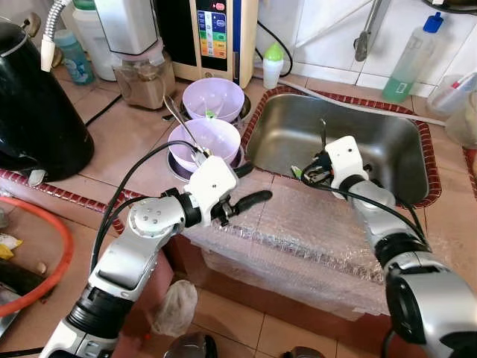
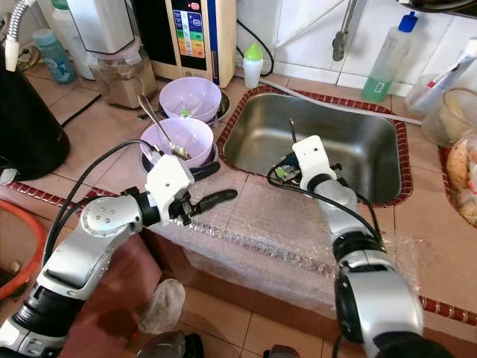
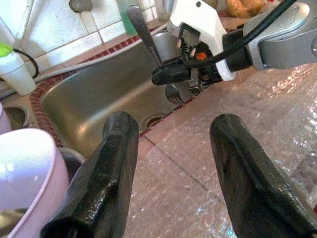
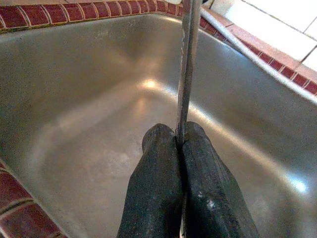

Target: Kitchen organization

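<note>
My right gripper [image 1: 319,170] is shut on a metal fork [image 1: 323,133] over the near edge of the steel sink [image 1: 373,142]. The fork [image 3: 144,35] stands roughly upright, handle up and tines [image 3: 171,93] down. The right wrist view looks along the shut fingertips [image 4: 163,148] and the fork's handle [image 4: 187,64] into the bare basin. My left gripper [image 1: 252,183] is open and holds nothing; it hovers over the bubble-wrapped counter edge just left of the sink. Behind it, two purple bowls [image 1: 206,139] [image 1: 214,97] sit on the counter; the nearer one holds a spoon [image 2: 159,125].
Bubble wrap [image 1: 313,231] covers the counter's front edge. A black kettle [image 1: 33,104] stands at the left, with a blender [image 1: 138,52] and a microwave oven [image 1: 216,33] behind the bowls. A green soap bottle [image 1: 410,63] and a small green-capped bottle [image 1: 273,66] stand by the wall.
</note>
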### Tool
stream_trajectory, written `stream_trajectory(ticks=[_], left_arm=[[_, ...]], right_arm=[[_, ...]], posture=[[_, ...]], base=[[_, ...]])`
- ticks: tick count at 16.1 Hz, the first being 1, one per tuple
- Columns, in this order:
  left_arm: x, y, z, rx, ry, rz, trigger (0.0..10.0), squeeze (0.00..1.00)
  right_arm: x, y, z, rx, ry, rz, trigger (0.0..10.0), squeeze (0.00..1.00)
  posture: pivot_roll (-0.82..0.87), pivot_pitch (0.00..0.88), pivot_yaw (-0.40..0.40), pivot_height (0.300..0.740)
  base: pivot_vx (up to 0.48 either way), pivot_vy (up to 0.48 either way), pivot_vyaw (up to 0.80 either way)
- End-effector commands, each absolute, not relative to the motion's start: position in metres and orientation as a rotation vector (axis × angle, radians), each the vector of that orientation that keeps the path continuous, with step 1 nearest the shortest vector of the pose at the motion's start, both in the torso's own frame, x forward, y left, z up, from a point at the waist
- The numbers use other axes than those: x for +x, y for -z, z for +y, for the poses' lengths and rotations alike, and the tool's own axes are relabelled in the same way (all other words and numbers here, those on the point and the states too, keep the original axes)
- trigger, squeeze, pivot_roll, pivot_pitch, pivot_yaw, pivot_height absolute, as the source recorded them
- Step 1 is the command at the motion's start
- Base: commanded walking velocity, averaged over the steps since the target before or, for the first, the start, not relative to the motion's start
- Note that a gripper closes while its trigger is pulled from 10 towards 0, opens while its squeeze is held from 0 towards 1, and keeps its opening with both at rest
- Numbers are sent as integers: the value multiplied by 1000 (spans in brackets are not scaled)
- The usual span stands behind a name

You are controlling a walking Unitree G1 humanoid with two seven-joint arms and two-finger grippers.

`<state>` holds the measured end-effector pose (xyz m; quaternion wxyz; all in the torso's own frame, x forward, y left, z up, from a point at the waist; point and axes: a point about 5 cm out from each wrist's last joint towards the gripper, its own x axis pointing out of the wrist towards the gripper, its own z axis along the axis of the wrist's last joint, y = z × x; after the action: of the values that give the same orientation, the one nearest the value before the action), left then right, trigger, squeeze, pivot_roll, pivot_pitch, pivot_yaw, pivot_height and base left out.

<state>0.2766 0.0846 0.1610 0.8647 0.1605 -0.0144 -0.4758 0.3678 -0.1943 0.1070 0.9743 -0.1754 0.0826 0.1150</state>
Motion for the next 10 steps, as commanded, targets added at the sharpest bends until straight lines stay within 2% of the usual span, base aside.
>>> stream_trajectory(ticks=[1,2,5,10], left_arm=[[275,-164,84,364,1012,-34,10000,1000],[275,-164,85,363,1011,-34,10000,1000],[275,-164,86,385,980,-44,10000,1000],[278,-164,89,378,939,-63,10000,1000]], right_arm=[[371,-107,-192,-350,-225,185,10000,588],[370,-104,-189,-353,-228,208,10000,1000],[366,-93,-183,-368,-261,245,10000,1000],[359,-88,-189,-296,-237,209,10000,1000]], posture=[[64,72,28,740],[64,72,28,740],[69,72,24,740],[49,62,29,740]], base=[[0,0,0],[0,0,0],[0,0,0],[0,0,0]])
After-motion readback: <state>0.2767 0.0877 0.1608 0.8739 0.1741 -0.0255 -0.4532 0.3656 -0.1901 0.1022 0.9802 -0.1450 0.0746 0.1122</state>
